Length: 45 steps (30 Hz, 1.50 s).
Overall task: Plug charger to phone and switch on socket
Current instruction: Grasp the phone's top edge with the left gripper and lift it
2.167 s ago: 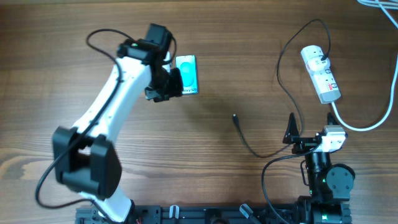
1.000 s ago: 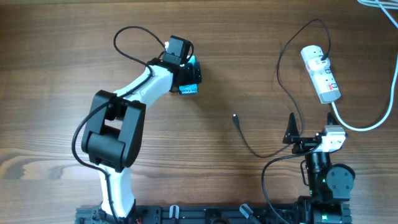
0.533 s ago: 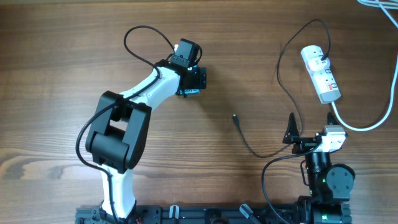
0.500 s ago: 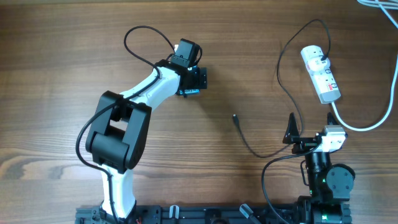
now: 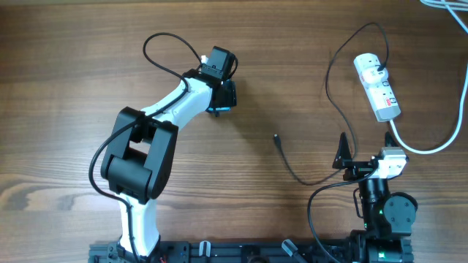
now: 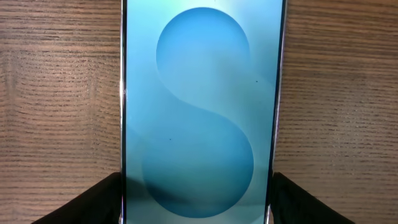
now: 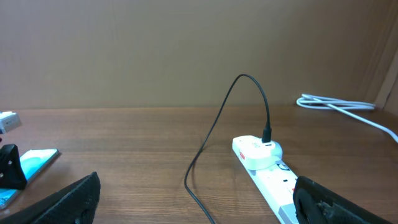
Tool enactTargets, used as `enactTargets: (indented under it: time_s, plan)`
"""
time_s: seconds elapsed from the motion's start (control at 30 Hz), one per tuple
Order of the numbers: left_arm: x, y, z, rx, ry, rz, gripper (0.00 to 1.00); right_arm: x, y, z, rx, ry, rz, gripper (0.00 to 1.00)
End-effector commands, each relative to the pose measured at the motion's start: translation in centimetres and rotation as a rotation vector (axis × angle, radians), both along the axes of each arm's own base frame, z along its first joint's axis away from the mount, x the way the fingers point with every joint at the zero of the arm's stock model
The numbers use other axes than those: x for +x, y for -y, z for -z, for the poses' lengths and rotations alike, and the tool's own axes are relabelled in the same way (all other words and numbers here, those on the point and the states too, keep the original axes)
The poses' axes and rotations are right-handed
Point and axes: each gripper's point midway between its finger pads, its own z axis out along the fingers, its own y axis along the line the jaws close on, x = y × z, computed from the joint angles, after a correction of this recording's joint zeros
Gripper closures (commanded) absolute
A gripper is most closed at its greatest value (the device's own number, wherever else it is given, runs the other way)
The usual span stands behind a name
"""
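The phone [image 6: 202, 112], teal screen up, lies flat on the wood and fills the left wrist view. My left gripper [image 6: 198, 199] is part open over it, one finger at each long edge. In the overhead view the left gripper [image 5: 225, 93] covers the phone. The phone also shows at the left of the right wrist view [image 7: 34, 163]. The charger's black cable [image 5: 330, 88] runs from its white plug [image 5: 374, 71] in the socket [image 5: 379, 89] to a loose connector tip [image 5: 276, 138] at mid-table. My right gripper [image 5: 344, 157] is open and empty, near the front, beside the cable.
The socket's thick white lead [image 5: 431, 150] curves off to the right edge. Another white cable [image 5: 442, 7] lies at the far right corner. The left arm's own black cable [image 5: 164, 44] loops above the table behind the wrist.
My left gripper moved from the phone's left side to right over it and came down, hiding it in the overhead view. The right arm, the charger and the socket have not moved.
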Motion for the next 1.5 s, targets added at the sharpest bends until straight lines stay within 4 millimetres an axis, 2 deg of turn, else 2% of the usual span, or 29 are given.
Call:
enactTargets:
  time_s: [0.0, 0.1, 0.2, 0.33, 0.47, 0.5, 0.57, 0.67, 0.73, 0.77, 1.0, 1.23, 1.3, 1.47]
  plan:
    - [-2.1, -0.5, 3.0, 0.016, -0.093, -0.023, 0.28, 0.0, 0.3, -0.2, -0.014, 0.01, 0.018, 0.0]
    - [-1.9, -0.6, 3.0, 0.022, -0.084, -0.026, 0.31, 0.0, 0.3, -0.2, -0.014, 0.01, 0.018, 0.0]
    - [-3.4, -1.0, 3.4, 0.049, -0.143, -0.02, 0.36, 0.0, 0.3, -0.2, -0.013, 0.01, 0.018, 0.0]
    - [-8.2, -1.7, 3.9, 0.094, -0.335, 0.004, 0.37, 0.0, 0.3, -0.2, -0.014, 0.01, 0.018, 0.0]
    - [-12.9, -2.1, 3.5, 0.116, -0.521, 0.021, 0.36, 0.0, 0.3, -0.2, -0.014, 0.01, 0.017, 0.0]
    - [-14.5, -2.4, 3.1, 0.125, -0.591, 0.019, 0.34, 0.0, 0.3, -0.2, -0.014, 0.01, 0.018, 0.0]
    - [-15.7, -2.9, 2.8, 0.146, -0.641, 0.015, 0.27, 0.0, 0.3, -0.2, -0.014, 0.01, 0.017, 0.0]
    - [-15.3, -2.8, 2.9, 0.139, -0.626, 0.014, 0.15, 0.0, 0.3, -0.2, -0.014, 0.01, 0.017, 0.0]
    - [-14.3, -2.5, 3.2, 0.12, -0.587, 0.013, 0.02, 0.0, 0.3, -0.2, -0.014, 0.01, 0.017, 0.0]
    - [-14.0, -2.4, 3.2, 0.116, -0.575, 0.014, 0.0, 0.0, 0.3, -0.2, -0.014, 0.01, 0.018, 0.0]
    - [-13.1, -2.6, 3.4, 0.103, -0.548, 0.013, 0.0, 0.0, 0.3, -0.2, -0.014, 0.01, 0.018, 0.0]
    - [-11.2, -4.0, 3.6, 0.091, -0.497, -0.041, 0.0, 0.0, 0.3, -0.2, -0.014, 0.01, 0.017, 0.0]
    - [-11.4, -4.3, 3.6, 0.094, -0.507, -0.045, 0.0, 0.0, 0.3, -0.2, -0.014, 0.01, 0.018, 0.0]
    - [-11.8, -3.3, 3.5, 0.056, -0.528, 0.048, 0.01, 0.0, 0.3, -0.2, -0.014, 0.01, 0.018, 0.0]
